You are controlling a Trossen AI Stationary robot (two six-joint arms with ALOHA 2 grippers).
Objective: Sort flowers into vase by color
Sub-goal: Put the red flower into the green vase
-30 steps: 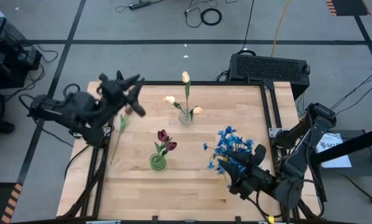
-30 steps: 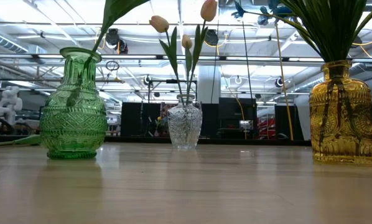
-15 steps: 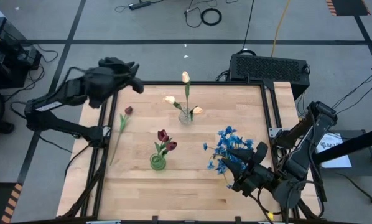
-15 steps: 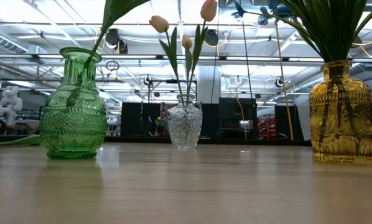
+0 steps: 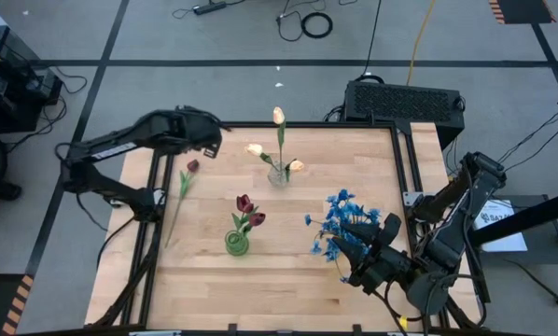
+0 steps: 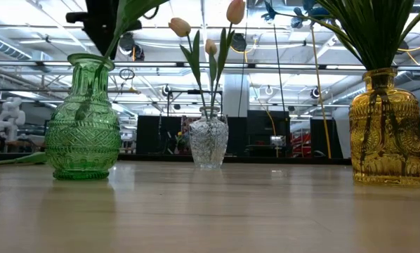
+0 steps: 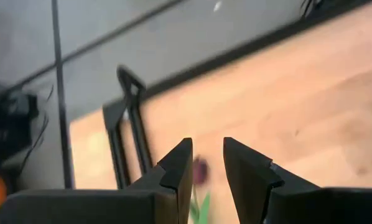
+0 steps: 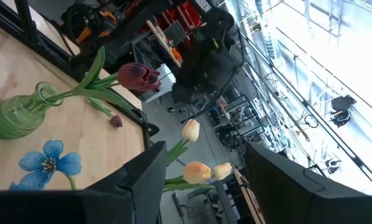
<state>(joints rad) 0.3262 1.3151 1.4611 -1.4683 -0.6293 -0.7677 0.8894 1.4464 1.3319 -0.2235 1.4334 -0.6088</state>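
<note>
— Now, what are the left arm's fingers doing?

— They are standing a little apart with nothing between them, touching nothing, and they are hanging above the worktop's far left corner. Through the gap, in the left wrist view, a loose dark red tulip is showing right below them.

— Where is that flower lying on the worktop?

— It is lying flat near the left edge, bloom toward the far side, its green stem trailing toward the near edge. It is resting well apart from the green vase, which is already holding other dark red tulips.

— So how should the pick be done well?

— I would say the fingers need spreading wider, then lowering across the stem just below the bloom, so they are crossing it and not running along it. The stem is thin and lying against the wood, so closing too high risks missing it.

— And the rest?

— The cream tulips are sitting in the clear vase near the far edge, the blue flowers in the yellow vase toward the right edge. The right arm's fingers are waiting spread and empty by the near right corner.
</note>
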